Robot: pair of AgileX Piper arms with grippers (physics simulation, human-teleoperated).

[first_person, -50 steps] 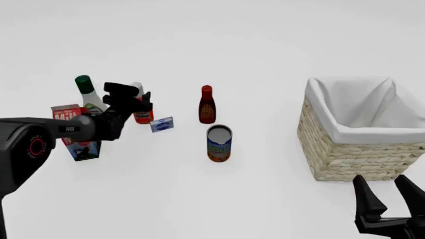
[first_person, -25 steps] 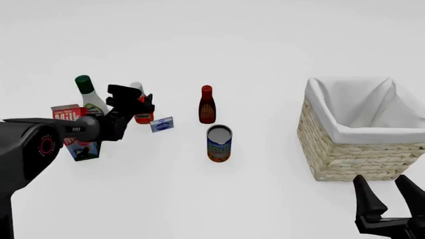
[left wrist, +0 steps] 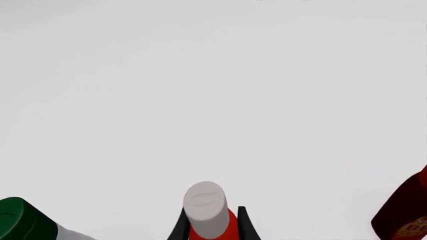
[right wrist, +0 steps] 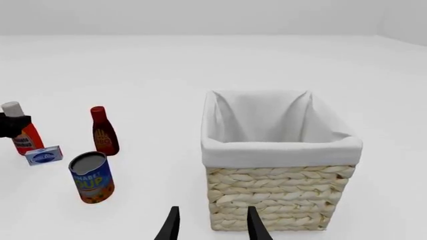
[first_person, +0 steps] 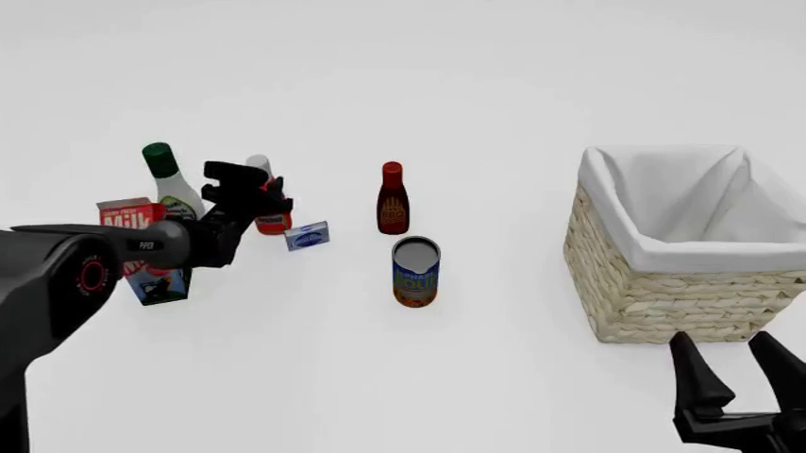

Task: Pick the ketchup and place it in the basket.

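Observation:
The ketchup (first_person: 271,224), a red-orange bottle with a grey-white cap, stands upright at the left of the table. Its cap (left wrist: 205,207) rises between the two dark fingers (left wrist: 244,225) of my left gripper (first_person: 252,189), which press against its shoulders, shut on it. The bottle still rests on the table. The basket (first_person: 680,283), woven wicker with a white cloth lining, stands at the right and shows nothing inside (right wrist: 280,195). My right gripper (first_person: 720,342) hovers open near the basket's front side, holding nothing (right wrist: 212,210).
A white bottle with a green cap (first_person: 164,175) and a milk carton (first_person: 145,250) stand just left of the ketchup. A small blue-white box (first_person: 308,236) lies beside it. A dark-red bottle (first_person: 392,198) and a can (first_person: 416,271) stand mid-table.
My left arm has shifted slightly forward and its gripper has settled around the ketchup. The right arm has not moved.

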